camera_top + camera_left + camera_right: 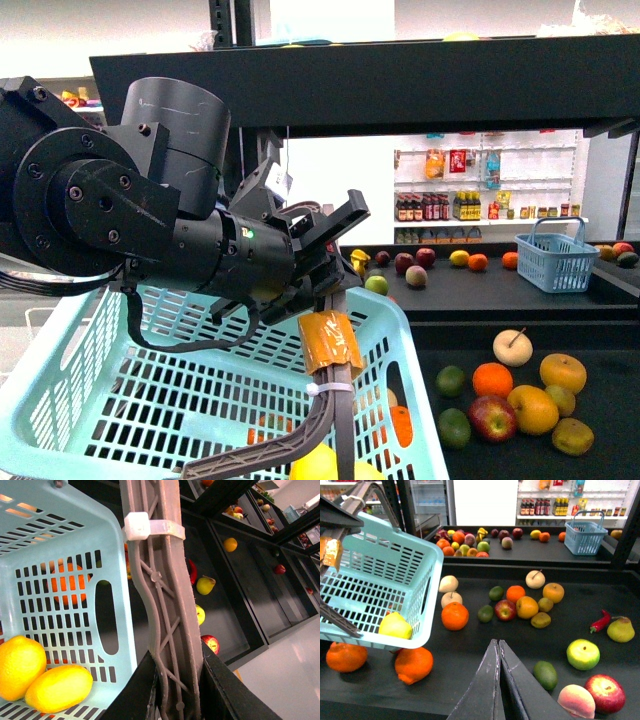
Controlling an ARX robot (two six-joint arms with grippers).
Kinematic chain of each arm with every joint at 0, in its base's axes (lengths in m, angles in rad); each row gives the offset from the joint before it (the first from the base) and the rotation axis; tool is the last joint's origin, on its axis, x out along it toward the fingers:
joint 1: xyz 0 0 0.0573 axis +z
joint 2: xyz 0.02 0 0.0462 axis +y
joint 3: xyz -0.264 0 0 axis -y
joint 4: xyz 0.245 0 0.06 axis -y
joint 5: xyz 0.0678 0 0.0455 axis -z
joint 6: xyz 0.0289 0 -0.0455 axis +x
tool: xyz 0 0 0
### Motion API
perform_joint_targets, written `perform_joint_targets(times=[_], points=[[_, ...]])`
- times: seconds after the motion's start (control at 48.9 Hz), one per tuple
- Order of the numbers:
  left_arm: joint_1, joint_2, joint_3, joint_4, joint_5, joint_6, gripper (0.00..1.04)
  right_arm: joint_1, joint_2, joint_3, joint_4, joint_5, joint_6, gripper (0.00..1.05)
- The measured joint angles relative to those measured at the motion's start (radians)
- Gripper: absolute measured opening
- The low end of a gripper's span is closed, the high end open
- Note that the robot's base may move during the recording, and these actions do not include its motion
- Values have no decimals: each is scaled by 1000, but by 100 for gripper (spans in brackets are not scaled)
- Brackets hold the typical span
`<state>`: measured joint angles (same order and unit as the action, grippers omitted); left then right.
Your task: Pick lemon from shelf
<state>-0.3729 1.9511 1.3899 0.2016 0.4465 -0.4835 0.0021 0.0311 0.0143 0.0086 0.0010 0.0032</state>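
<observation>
Lemon [59, 688] beside another yellow fruit inside turquoise basket [55, 540].

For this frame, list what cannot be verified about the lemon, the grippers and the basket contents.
- Front view: the left arm and the light blue basket hide much of the shelf; lemon cut by the bottom edge.
- Left wrist view: left gripper shut on the basket handle; orange fruit seen only through the mesh.
- Right wrist view: right gripper shut; lemon partly behind the basket wall.
</observation>
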Motion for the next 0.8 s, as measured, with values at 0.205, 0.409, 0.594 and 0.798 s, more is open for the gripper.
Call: perform_joint_targets(times=[0.205, 0.409, 0.594, 0.798], points=[[0, 0, 0, 0, 0, 1, 17, 0, -26, 0, -7, 1, 0, 2], [0, 0, 0, 0, 0, 0, 17, 0, -26, 0, -7, -2, -1, 29], [0, 1, -26, 114, -60, -51, 17, 0, -26, 0, -7, -2, -1, 61], [17, 7, -47, 332, -195, -193, 16, 0, -26, 0, -7, -2, -1, 93]])
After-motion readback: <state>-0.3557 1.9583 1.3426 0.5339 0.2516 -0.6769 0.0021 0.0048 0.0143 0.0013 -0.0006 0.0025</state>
